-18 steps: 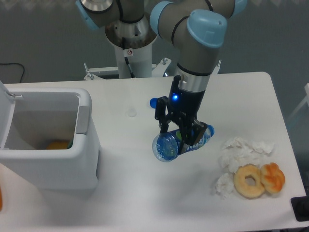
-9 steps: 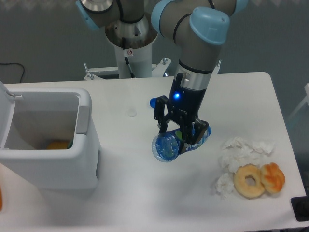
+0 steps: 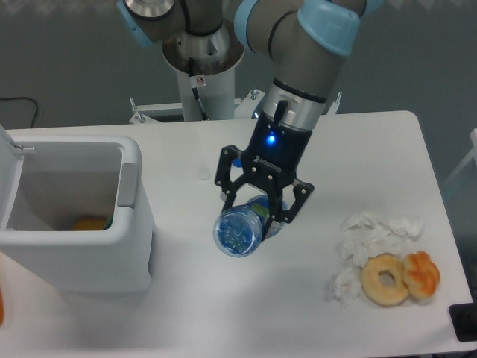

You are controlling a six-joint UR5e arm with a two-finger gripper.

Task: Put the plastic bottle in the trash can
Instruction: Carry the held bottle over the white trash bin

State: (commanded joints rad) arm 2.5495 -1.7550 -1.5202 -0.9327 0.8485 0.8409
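Observation:
My gripper is shut on the plastic bottle, a clear blue-tinted bottle held lying sideways above the table, its ribbed base facing the camera. A green bit of its label shows between the fingers. The trash can, a boxy white bin with a grey side handle, stands at the left with its lid open; the bottle is to its right, apart from it. An orange item lies inside the bin.
Crumpled white tissues, a doughnut and an orange pastry lie at the right front. A small blue cap sits behind the gripper. The arm's base stands at the back.
The gripper has lifted the held bottle a little higher and carried it left toward the bin; the wrist has turned so the bottle's base faces the camera more.

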